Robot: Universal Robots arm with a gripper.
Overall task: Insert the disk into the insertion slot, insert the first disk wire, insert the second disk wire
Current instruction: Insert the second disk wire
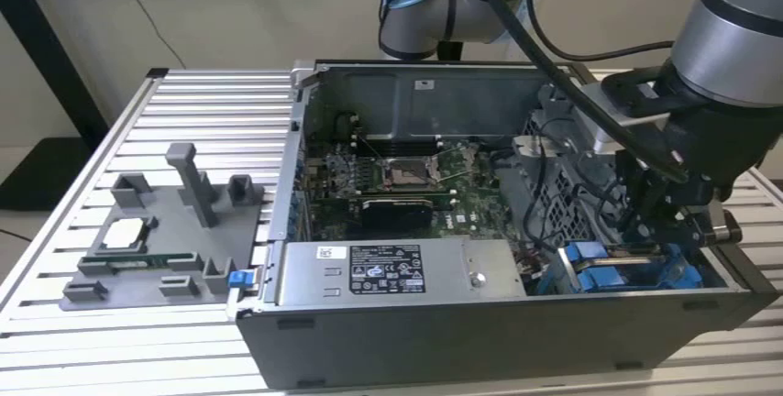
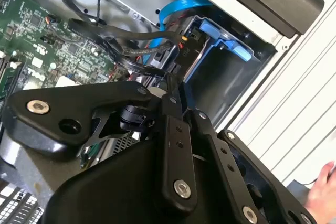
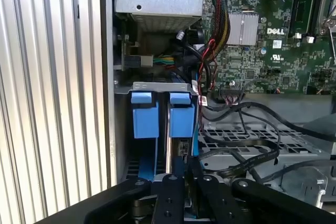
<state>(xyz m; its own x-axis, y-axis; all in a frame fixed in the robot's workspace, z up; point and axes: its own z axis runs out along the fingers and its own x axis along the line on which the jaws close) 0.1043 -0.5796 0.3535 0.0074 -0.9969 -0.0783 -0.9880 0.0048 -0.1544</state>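
The disk sits in the insertion slot, its blue carrier beside a second blue carrier. In the exterior view the blue bay lies at the case's front right corner, and my gripper reaches down into it. In both wrist views my gripper hangs just over the disk's end with its fingers closed together, and it looks shut on the plug end of a black wire. A blue wire curves past the bay.
The open computer case lies on a slatted table. Its labelled power-supply box, motherboard and perforated cage with loose black cables crowd the bay. A grey parts fixture stands at the exterior view's left. A hand shows beside the case.
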